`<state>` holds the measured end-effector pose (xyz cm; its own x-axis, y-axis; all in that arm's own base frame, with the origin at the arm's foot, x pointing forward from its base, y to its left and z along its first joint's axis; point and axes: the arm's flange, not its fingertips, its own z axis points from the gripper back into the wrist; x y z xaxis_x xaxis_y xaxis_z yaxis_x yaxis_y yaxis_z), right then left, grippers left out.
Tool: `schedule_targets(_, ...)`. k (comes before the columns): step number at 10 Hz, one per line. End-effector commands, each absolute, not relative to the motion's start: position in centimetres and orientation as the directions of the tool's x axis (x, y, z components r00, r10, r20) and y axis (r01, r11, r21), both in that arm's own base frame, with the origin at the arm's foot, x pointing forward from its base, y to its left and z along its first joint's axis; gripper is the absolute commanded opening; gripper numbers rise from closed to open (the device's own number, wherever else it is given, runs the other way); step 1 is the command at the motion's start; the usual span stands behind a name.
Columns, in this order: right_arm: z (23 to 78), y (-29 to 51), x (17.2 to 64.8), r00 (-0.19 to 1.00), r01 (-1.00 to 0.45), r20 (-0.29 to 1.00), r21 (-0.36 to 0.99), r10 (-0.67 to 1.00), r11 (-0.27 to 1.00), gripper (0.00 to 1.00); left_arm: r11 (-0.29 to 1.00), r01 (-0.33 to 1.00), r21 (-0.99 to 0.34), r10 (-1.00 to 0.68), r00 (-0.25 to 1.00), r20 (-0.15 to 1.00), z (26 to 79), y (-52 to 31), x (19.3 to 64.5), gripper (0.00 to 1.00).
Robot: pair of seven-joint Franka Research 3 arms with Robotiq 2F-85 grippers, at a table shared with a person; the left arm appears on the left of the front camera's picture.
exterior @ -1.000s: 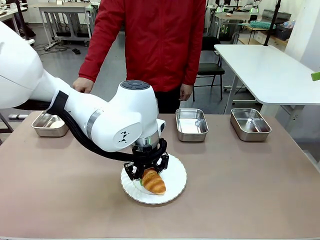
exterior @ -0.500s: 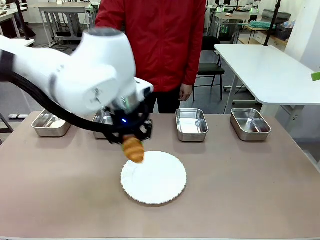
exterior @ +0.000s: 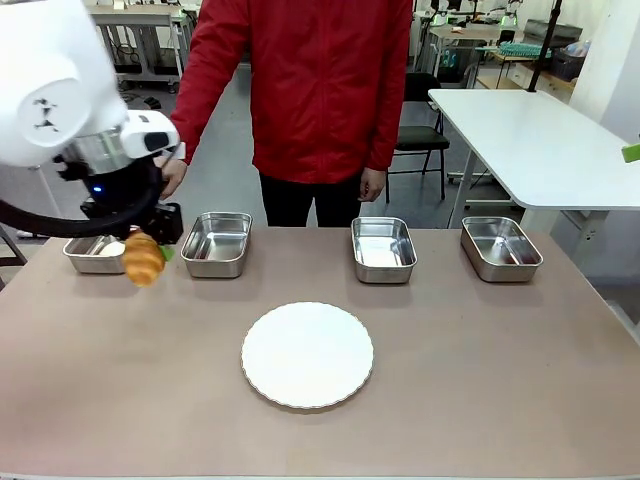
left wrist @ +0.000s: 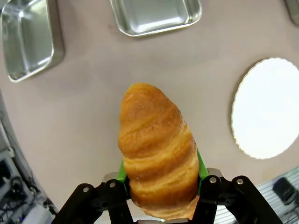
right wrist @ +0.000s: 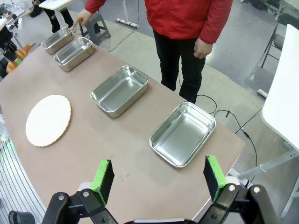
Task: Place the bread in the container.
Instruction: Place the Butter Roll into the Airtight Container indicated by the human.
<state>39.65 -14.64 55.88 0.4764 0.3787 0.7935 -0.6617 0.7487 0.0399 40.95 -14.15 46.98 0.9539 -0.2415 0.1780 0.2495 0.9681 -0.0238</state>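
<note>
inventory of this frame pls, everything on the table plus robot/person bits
croissant: 1, golden-brown, held in the air over the table's left end, near the leftmost pan
steel pans: 4, shiny silver, in a row along the far edge
plate: 1, white, scallop-edged, table centre, nothing on it
table: 1, brown
left gripper: black, green pads, shut on the croissant
right gripper: black, green pads, open, holding nothing
person: red jacket, at the far side; one hand pointing at the leftmost pan

bread (exterior: 144,258) — off plate (exterior: 307,355) | carried left — beside leftmost container (exterior: 97,252)
</note>
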Motion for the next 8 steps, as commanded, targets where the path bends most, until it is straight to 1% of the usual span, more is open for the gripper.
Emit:
schedule_targets(1,56.0,-14.6,39.7,0.461,-0.669,0.805,0.037,0.374,0.743,1.0,0.96,0.27,-0.072,-0.25,0.946,0.208,46.3,-14.3,40.2,0.56)
schedule_targets(2,56.0,-14.6,39.7,0.461,-0.669,0.805,0.037,0.374,0.743,1.0,0.977,0.205,0.054,-0.212,0.962,0.174,45.3,-18.1,38.4,0.56)
schedule_targets(3,56.0,-14.6,39.7,0.461,-0.669,0.805,0.037,0.374,0.743,1.0,0.963,0.266,-0.04,-0.255,0.949,0.185,46.8,-13.3,41.0,0.56)
schedule_targets(5,56.0,-14.6,39.7,0.461,-0.669,0.805,0.037,0.374,0.743,1.0,0.963,0.266,-0.04,-0.255,0.949,0.185,46.8,-13.3,41.0,0.56)
schedule_targets(6,56.0,-14.6,39.7,0.461,-0.669,0.805,0.037,0.374,0.743,1.0,0.966,0.258,-0.021,-0.251,0.952,0.177,46.2,-14.9,40.4,0.56)
schedule_targets(7,56.0,-14.6,39.7,0.461,-0.669,0.805,0.037,0.374,0.743,1.0,0.956,0.272,-0.107,-0.244,0.945,0.22,47.0,-12.1,42.5,0.56)
schedule_targets(8,56.0,-14.6,39.7,0.461,-0.669,0.805,0.037,0.374,0.743,1.0,0.929,0.34,-0.144,-0.3,0.922,0.244,48.0,-9.5,44.1,0.56)
